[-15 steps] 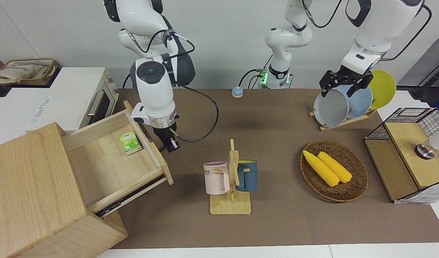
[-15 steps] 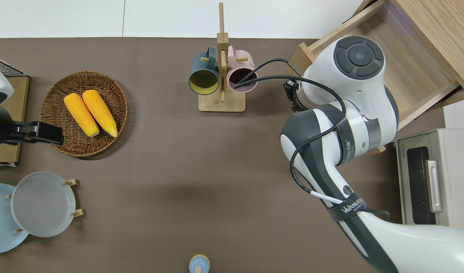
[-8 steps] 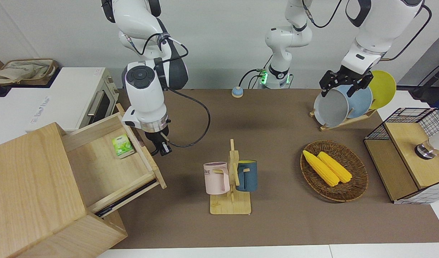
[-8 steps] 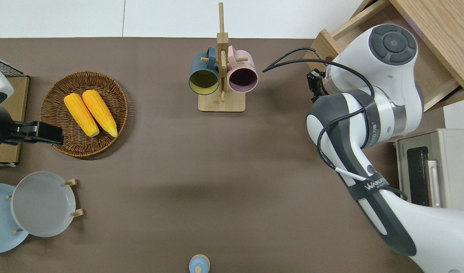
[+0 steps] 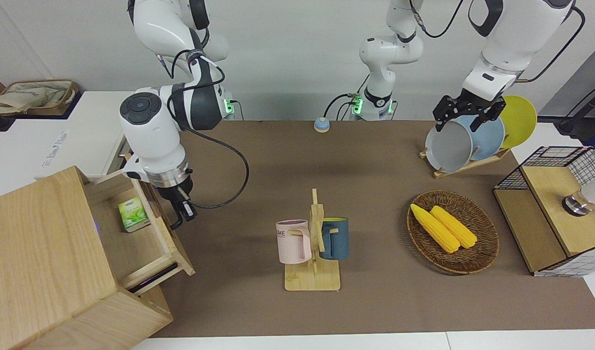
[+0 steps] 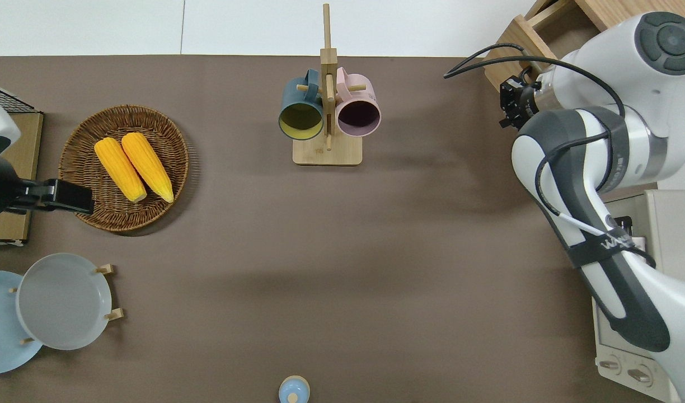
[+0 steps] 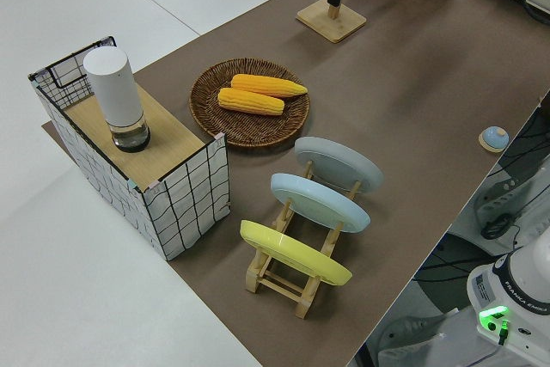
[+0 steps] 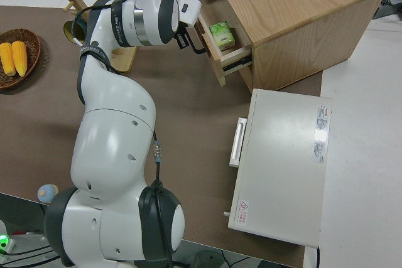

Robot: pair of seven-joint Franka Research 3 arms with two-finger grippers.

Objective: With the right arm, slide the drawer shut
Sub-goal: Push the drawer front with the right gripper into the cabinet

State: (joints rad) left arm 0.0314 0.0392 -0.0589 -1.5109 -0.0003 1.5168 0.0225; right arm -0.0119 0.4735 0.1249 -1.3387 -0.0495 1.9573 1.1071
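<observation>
The pale wood drawer (image 5: 173, 240) sticks partly out of the big cabinet (image 5: 40, 253) at the right arm's end of the table. It also shows in the right side view (image 8: 217, 61) and, as one corner, in the overhead view (image 6: 510, 39). A small green box (image 5: 132, 214) lies inside the drawer. My right gripper (image 5: 182, 210) is down at the drawer's front panel, at the black loop handle (image 8: 200, 45). In the overhead view the right gripper (image 6: 511, 103) sits against the drawer front. The left arm is parked.
A white toaster oven (image 8: 282, 167) stands beside the cabinet, nearer to the robots. A mug rack (image 5: 313, 243) holds a pink and a blue mug mid-table. A basket of corn (image 5: 453, 231), a plate rack (image 5: 465, 138) and a wire-mesh box (image 5: 555, 209) stand toward the left arm's end.
My right arm has moved toward the cabinet with its gripper at the drawer front. The drawer has slid well into the cabinet, carrying the green box. The left arm has not moved.
</observation>
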